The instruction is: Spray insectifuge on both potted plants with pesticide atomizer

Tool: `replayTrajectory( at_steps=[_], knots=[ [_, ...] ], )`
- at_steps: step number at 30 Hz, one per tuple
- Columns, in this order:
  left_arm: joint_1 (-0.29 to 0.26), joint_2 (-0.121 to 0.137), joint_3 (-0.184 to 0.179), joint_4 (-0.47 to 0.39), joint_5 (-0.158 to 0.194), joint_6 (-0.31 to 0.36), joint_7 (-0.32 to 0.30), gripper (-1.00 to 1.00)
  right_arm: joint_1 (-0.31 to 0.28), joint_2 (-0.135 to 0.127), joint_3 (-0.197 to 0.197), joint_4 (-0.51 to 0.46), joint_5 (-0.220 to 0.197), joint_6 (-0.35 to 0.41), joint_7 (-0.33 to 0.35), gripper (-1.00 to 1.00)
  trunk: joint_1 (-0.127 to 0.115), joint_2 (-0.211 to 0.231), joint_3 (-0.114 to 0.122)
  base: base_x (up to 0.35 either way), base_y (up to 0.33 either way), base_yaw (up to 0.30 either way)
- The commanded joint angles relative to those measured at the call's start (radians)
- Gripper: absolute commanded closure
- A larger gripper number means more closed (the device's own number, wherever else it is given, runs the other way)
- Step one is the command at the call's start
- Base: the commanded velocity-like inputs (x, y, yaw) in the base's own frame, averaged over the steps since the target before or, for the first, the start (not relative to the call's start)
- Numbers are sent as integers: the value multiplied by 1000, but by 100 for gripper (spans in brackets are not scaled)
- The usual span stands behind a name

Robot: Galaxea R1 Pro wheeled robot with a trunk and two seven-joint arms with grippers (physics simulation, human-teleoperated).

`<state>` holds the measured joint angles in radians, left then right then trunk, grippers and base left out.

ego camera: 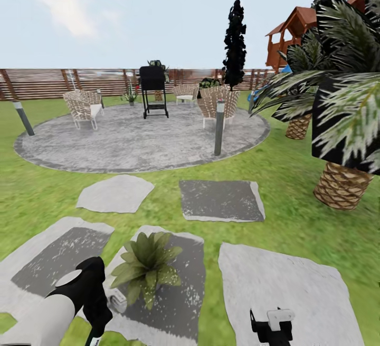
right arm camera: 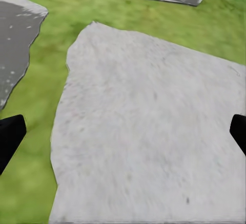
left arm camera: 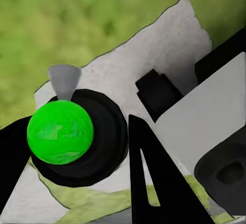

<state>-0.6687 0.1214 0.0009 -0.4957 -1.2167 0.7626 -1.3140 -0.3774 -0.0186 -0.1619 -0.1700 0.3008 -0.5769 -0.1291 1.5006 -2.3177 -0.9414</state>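
1. Atomizer (left arm camera: 69, 131), with a green ball top, black collar and grey nozzle, sits pinched between the left gripper's (left arm camera: 77, 147) black fingers (left arm camera: 154, 178), apparently over a slab.
2. Plant (ego camera: 146, 264) sits on a grey slab (ego camera: 179, 293) at 6 o'clock, just beside the left arm (ego camera: 63, 304).
3. Right gripper (right arm camera: 123, 137) hangs spread over a pale slab (right arm camera: 148, 131).
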Motion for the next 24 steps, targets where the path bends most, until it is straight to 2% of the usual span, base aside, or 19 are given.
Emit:
replayTrajectory(
  at_steps=[1, 8, 13, 16, 24],
  knots=[
    [0, 0, 0, -1, -5, 11, -5, 100, -1, 0, -5, 1, 11, -3, -6, -100, 0, 0, -1, -52, 176, -165],
    [0, -3, -2, -3, -3, 12, -1, 100, 0, 0, -4, 1, 11, -3, -6, -100, 0, 0, -1, 40, 187, -268],
    [-2, -16, -5, -16, 15, 11, -1, 100, 0, 0, -5, 1, 11, -3, -7, -100, 0, 0, -1, 42, 42, -275],
    [-2, -16, -7, -46, 19, 11, 1, 100, 0, 3, -4, 0, 10, -3, -7, -100, 0, 0, -1, 3, 3, -77],
    [-5, -14, -8, -54, 19, 11, 3, 100, 0, 1, -5, 0, 11, -3, -6, -100, 0, 0, -1, 26, 0, -5]
  ],
)
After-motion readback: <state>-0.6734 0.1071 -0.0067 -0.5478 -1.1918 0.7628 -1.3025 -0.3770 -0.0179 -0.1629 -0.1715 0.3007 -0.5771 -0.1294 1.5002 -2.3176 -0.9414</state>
